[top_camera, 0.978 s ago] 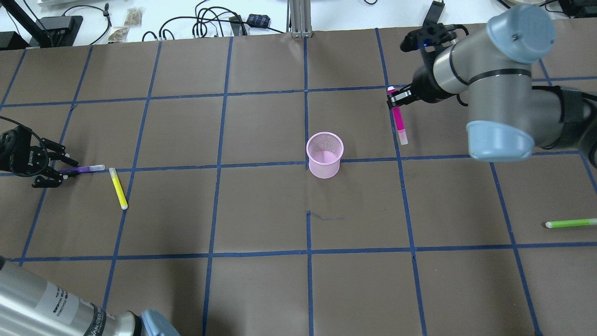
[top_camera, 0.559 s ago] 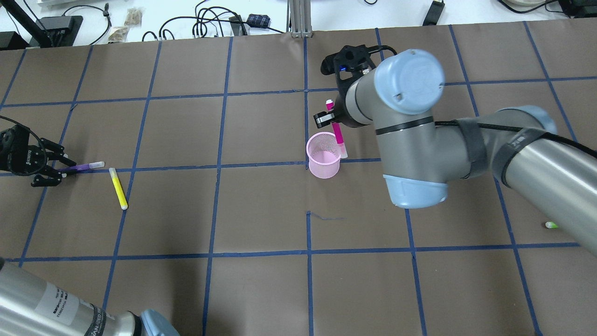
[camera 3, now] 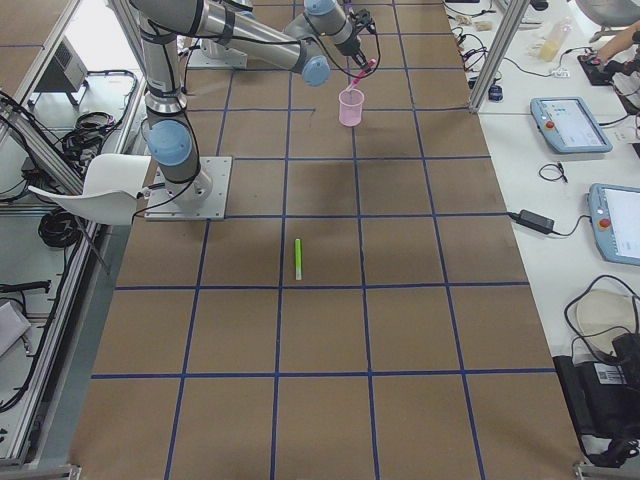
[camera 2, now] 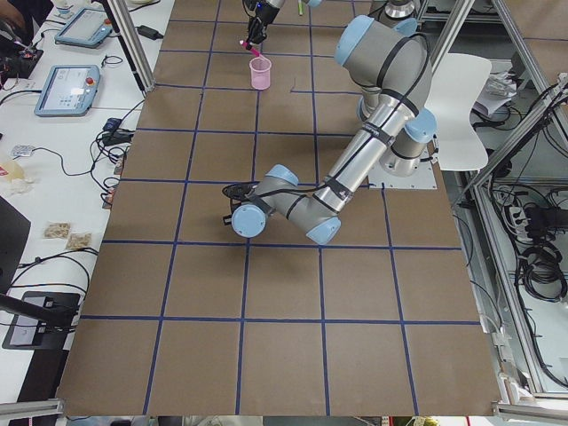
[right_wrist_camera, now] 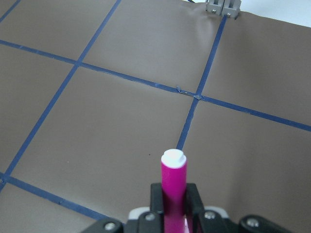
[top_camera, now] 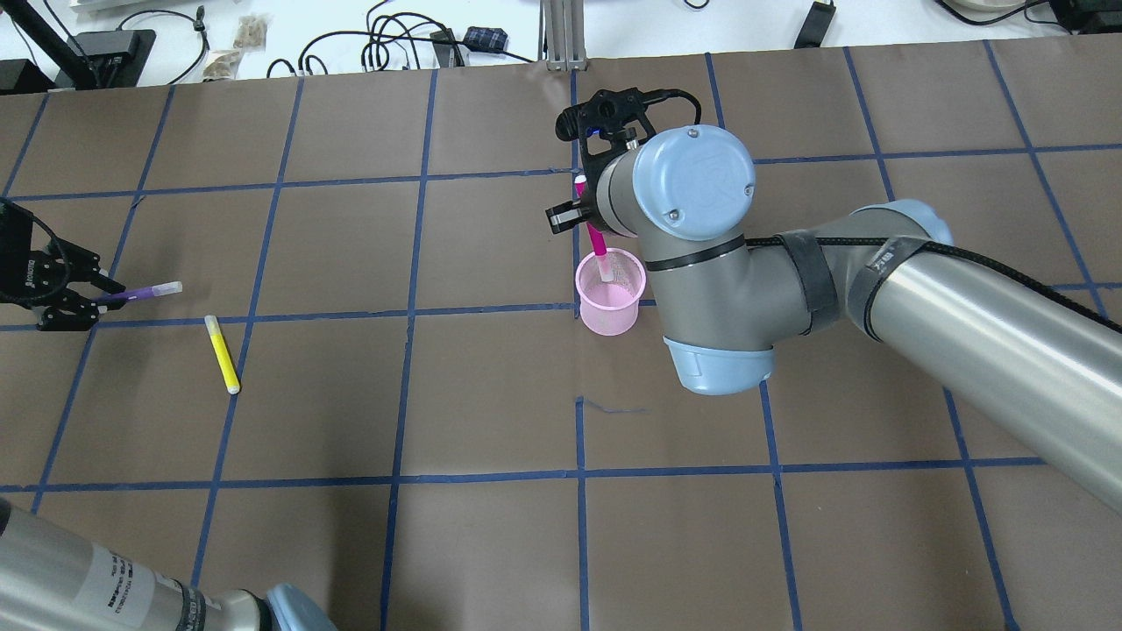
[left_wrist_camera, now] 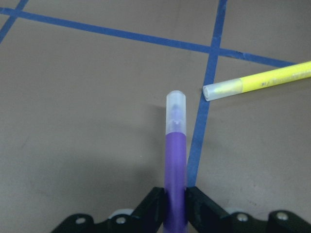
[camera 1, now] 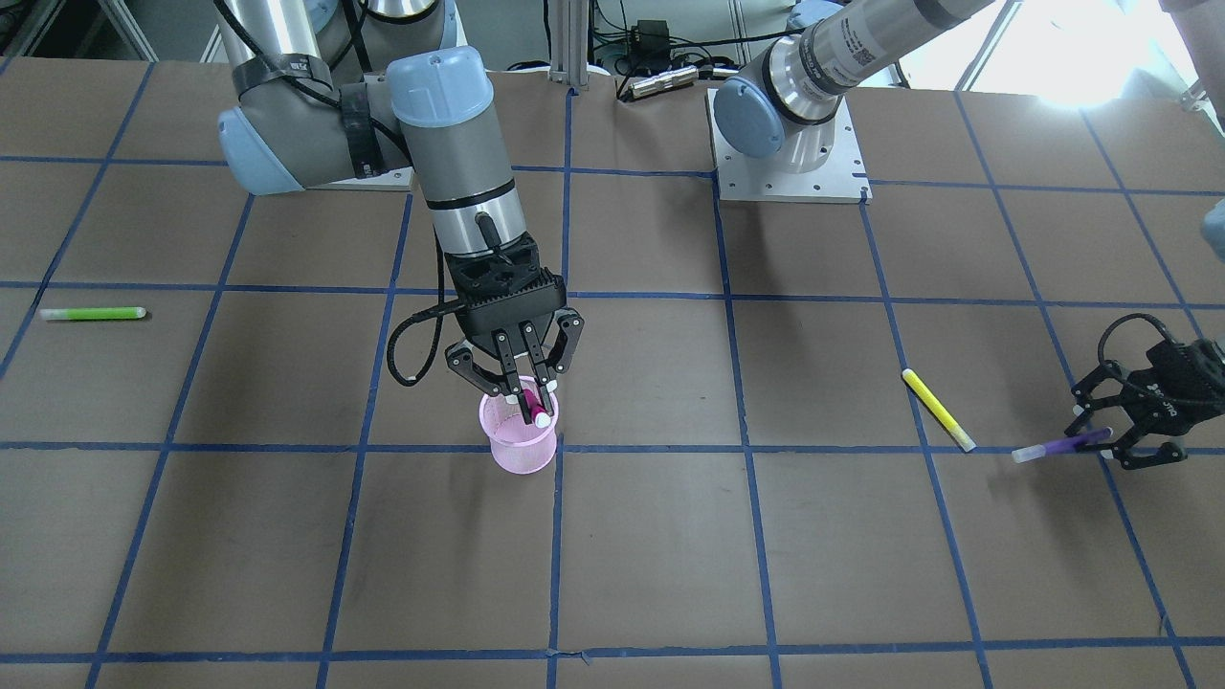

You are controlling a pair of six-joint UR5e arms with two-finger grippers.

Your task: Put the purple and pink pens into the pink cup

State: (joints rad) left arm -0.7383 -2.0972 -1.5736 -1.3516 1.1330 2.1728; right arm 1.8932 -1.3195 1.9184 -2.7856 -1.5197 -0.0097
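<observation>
The right fingers (right_wrist_camera: 155, 198) are clenched on a pink pen (top_camera: 598, 243), pinching its barrel near the upper end. The pen hangs at a slant, and its pale lower end sits inside the mouth of the pink cup (top_camera: 609, 307). This mesh cup stands upright near the middle of the brown, blue-gridded table (camera 1: 670, 536).

Far out on the robot's left, the left fingers (left_wrist_camera: 196, 203) grasp a purple pen (left_wrist_camera: 175, 160) by its rear end. The pen lies nearly level and low over the table, with its clear cap pointing away from the wrist. It does not touch the table. A yellow pen (camera 1: 938, 410) lies just beside it, and a green pen (camera 1: 93, 313) lies well apart on the robot's right.

Both task pens look light and stiff, with smooth plastic barrels likely to swivel or slide in a two-point pinch. A hold across the barrel near the top, as with the pink pen, probably suits lowering them in. The cup looks light too, and a nudge against its rim could tip it.
</observation>
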